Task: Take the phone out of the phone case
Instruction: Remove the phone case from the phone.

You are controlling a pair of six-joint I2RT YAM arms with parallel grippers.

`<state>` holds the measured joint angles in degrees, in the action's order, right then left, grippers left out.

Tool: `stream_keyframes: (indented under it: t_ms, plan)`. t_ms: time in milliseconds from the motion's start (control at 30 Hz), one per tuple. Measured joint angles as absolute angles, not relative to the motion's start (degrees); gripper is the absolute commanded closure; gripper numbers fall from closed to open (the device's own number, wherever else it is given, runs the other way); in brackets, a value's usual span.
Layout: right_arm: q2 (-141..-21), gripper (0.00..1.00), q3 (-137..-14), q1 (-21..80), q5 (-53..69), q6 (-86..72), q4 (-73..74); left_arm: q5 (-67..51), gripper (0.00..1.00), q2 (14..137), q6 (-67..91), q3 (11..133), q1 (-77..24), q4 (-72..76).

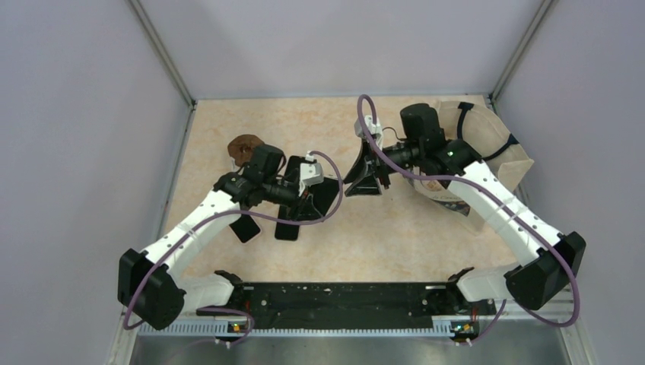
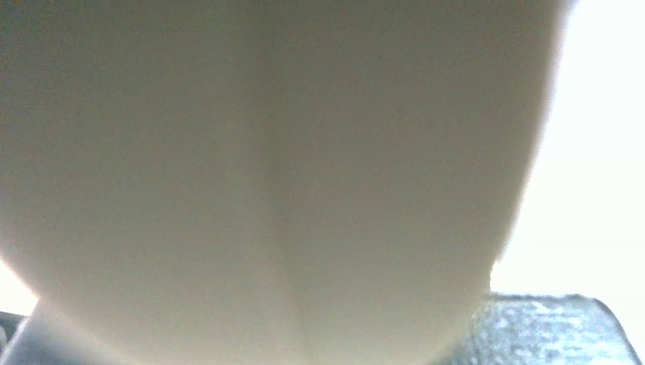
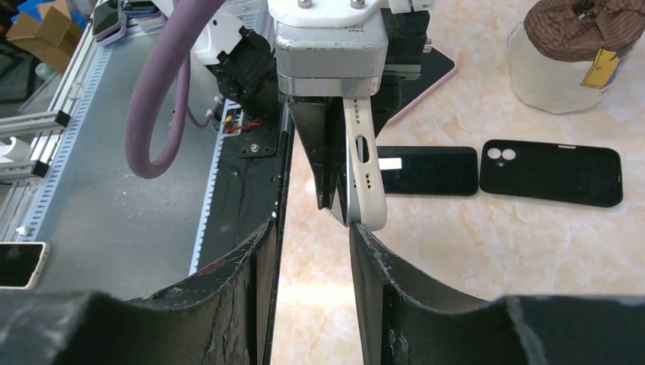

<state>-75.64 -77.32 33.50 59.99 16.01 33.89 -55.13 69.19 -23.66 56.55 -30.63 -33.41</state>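
Over the beige table (image 1: 380,243), my right gripper (image 3: 312,228) fills the bottom of the right wrist view, fingers spread. At frame centre my left gripper (image 3: 335,190) pinches the cream phone case (image 3: 363,163) edge-on, its tip just above that gap. A black case (image 3: 551,172) lies flat at right.

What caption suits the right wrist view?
Left fingers clamp a cream phone case; open right fingers face it; black phone and black case lie nearby.

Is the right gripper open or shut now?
Open: on the right gripper, both black fingers stand apart, nothing between them; the left gripper holds the phone beyond.
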Motion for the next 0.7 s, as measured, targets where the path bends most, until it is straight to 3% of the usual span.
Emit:
stream_keyframes:
  t_ms: [700]
  plan:
    - [-80.03, 0.59, -77.34, 34.17, 55.22, 12.88, 34.37, -49.78, 1.00, 70.78, -23.73, 56.55, -30.70, -37.82]
